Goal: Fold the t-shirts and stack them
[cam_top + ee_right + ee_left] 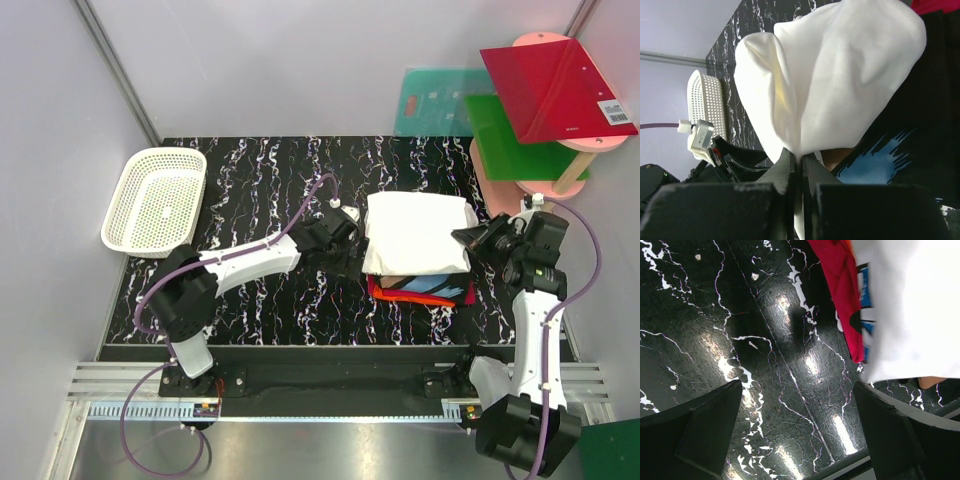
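A folded white t-shirt (417,232) lies on top of a stack, over the black t-shirt with blue print (432,287) and the red-orange t-shirt (420,297). My right gripper (478,238) is shut on the white shirt's right edge; in the right wrist view the white cloth (835,80) is pinched between the jaws (800,162), with the black shirt (900,150) beside it. My left gripper (352,238) is open and empty at the stack's left edge. In the left wrist view its fingers (710,425) stand wide apart over the table, with the red-orange shirt (842,290) and white shirt (910,305) at upper right.
A white mesh basket (156,200) stands at the back left. Red (555,90) and green boards on a pink stand, and a teal board beside it, are at the back right, close to the right arm. The black marbled table (260,300) lies under the stack.
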Available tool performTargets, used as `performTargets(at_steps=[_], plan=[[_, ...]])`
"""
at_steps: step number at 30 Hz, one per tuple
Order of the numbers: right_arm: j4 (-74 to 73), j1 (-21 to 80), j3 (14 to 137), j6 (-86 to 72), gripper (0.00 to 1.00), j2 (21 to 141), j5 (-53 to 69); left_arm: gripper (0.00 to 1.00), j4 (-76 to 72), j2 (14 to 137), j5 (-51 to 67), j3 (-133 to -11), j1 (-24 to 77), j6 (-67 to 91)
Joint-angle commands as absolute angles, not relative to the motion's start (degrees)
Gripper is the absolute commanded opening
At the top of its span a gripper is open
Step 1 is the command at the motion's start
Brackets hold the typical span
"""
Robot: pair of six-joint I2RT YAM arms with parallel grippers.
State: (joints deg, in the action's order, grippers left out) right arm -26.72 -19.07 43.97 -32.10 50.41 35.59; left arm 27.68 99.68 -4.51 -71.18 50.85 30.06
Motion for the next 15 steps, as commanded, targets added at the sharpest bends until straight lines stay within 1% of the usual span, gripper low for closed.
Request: performTargets(at_steps=[1,7,15], plan=[[-28.5,-19.0,47.0,-30.8,0.00,49.5,29.4,0.99,26.0,99.8,-3.5,-71.4,50.5,30.7],[-29.9,-19.0,43.9,-30.0,0.00,48.0,21.8,0.99,26.0,99.8,-3.9,-71.3,50.5,30.5],[-29.1,-19.0,41.0,-28.7,0.00,56.4,14.3,0.99,26.1,99.8,-3.6,-71.4,50.4,30.9]])
